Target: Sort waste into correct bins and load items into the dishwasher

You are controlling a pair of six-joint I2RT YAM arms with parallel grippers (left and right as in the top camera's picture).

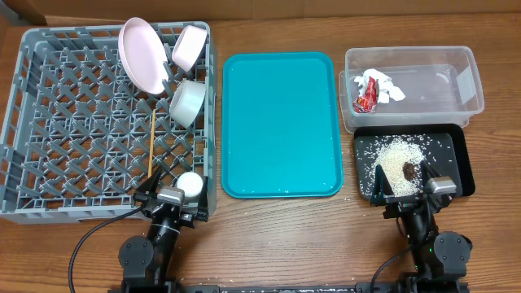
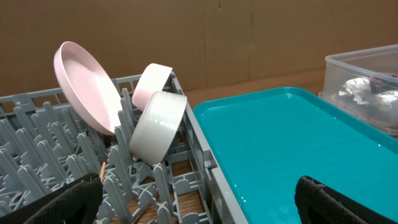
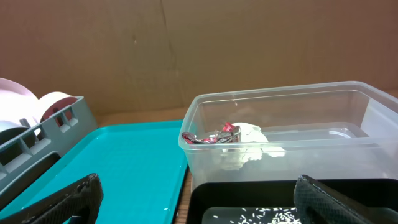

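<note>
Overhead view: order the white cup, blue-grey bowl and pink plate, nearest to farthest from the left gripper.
1. White cup, beside the left gripper, rack's near corner.
2. Blue-grey bowl, along the rack's right wall.
3. Pink plate, at the rack's far side.

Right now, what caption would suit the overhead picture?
Plate and bowls in the grey rack, wrapper in the clear tub, rice on the black tray.

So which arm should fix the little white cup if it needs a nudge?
Left. Its open gripper sits right beside the white cup in the grey rack. The right gripper is over the black tray, beyond the teal tray.
</note>
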